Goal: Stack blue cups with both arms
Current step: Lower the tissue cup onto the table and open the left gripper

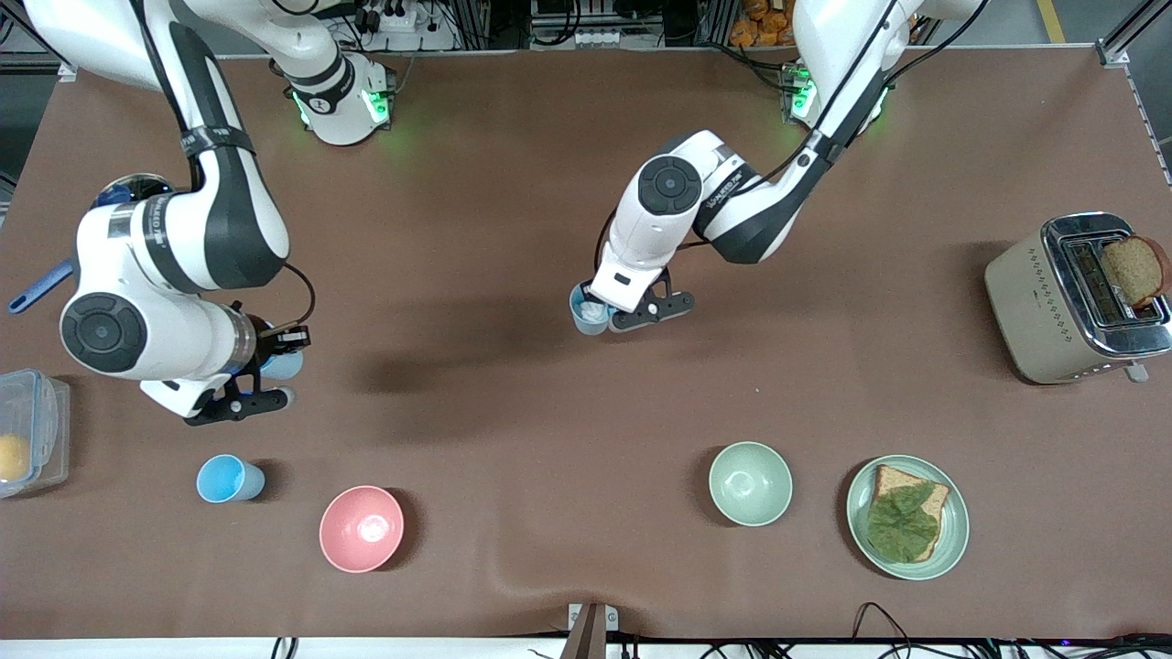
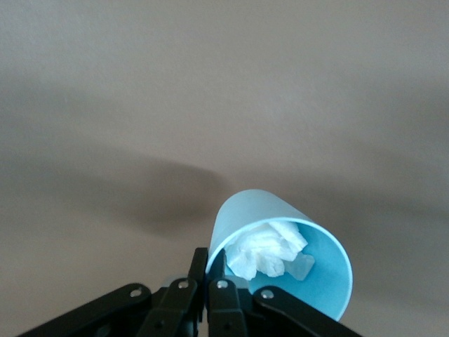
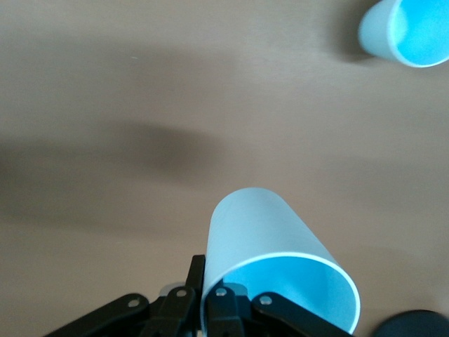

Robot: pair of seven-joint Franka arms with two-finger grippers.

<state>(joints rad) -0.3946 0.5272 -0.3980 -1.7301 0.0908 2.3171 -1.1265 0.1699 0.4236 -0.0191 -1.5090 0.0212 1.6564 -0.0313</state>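
My left gripper point(image 1: 606, 316) is shut on the rim of a light-blue cup point(image 1: 586, 311) low over the middle of the table. In the left wrist view the fingers point(image 2: 200, 263) pinch the wall of this cup point(image 2: 309, 281), which holds crumpled white paper point(image 2: 266, 253). My right gripper point(image 1: 267, 373) is shut on the rim of a second, empty blue cup point(image 1: 284, 365) toward the right arm's end; the right wrist view shows it point(image 3: 266, 232) off the table. A third blue cup point(image 1: 229, 479) stands free on the table, nearer the front camera, and also shows in the right wrist view point(image 3: 405, 29).
A pink bowl point(image 1: 362, 528) and a pale green bowl point(image 1: 750, 482) stand near the front edge. A green plate point(image 1: 952, 540) with bread and a leaf, and a toaster point(image 1: 1035, 302), are toward the left arm's end. A clear plastic box point(image 1: 32, 430) is at the right arm's end.
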